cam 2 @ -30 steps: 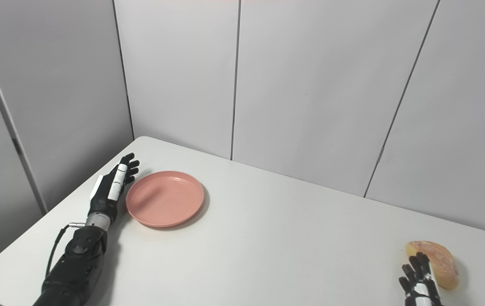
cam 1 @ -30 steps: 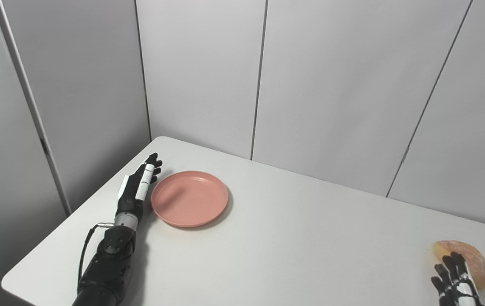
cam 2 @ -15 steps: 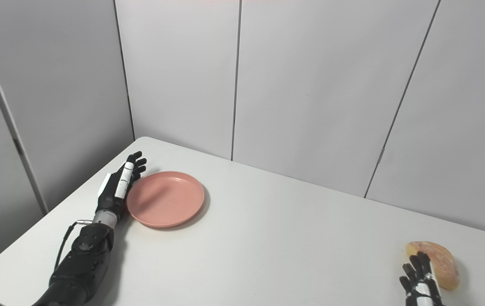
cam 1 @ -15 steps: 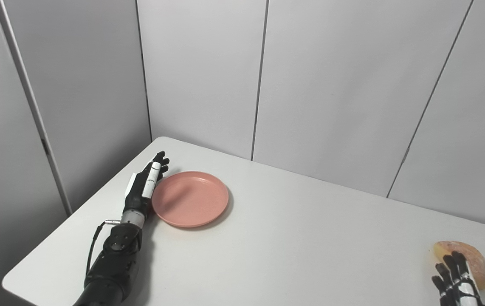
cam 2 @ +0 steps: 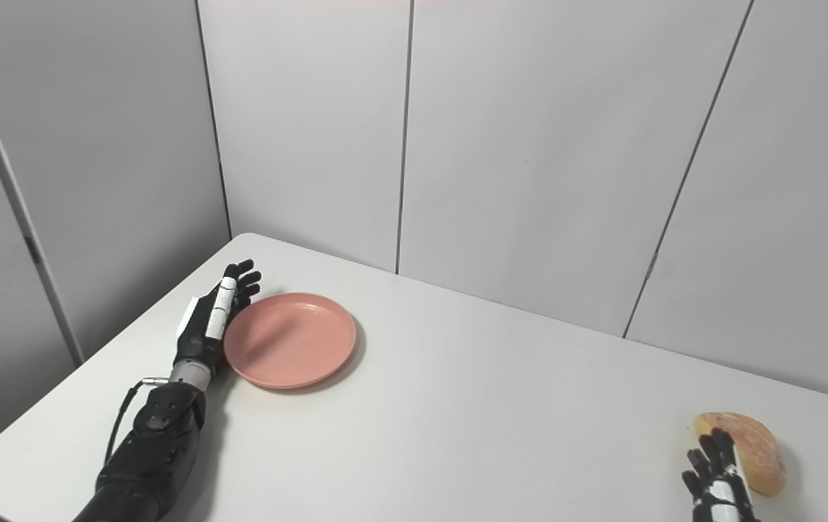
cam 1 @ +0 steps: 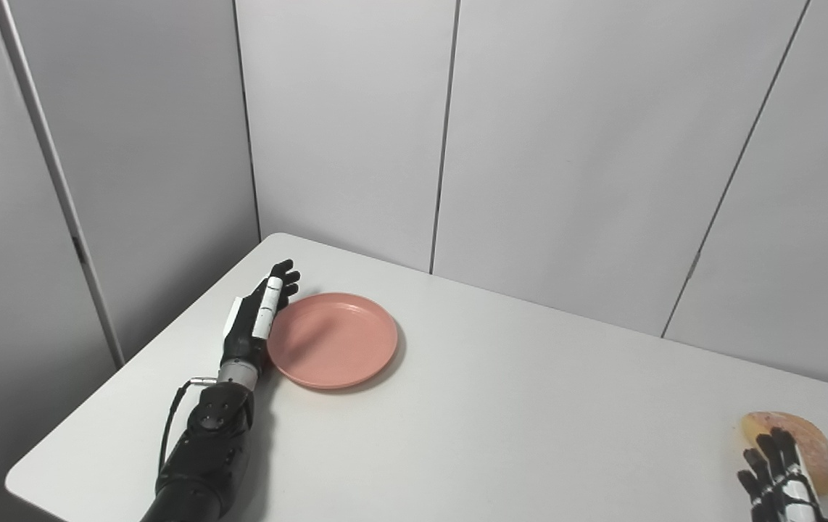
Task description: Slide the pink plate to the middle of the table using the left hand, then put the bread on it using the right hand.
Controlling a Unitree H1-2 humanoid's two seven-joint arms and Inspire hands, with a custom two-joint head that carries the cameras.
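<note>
The pink plate is sitting flat on the white table in the left-centre of the frame, well short of the table's middle. The left hand is standing on edge against the plate's left rim, its fingers stretched out flat together toward the upper part of the frame and gripping nothing; whether the palm is actually pressing the rim or only lying just beside it is hard to make out, since the hand is covering that stretch of the rim. Its dark forearm is running down to the bottom edge at lower left, where it is being cut off. In the lower right corner the bread, a pale brown curved piece, is lying on the table near the frame's edge. The right hand is showing only its spread fingers and the upper part of the hand; the rest is cut off by the bottom edge. Those fingers are overlapping the bread's near left side, with nothing visibly held, but contact cannot be told. Grey wall panels are filling the upper half of both views.
</note>
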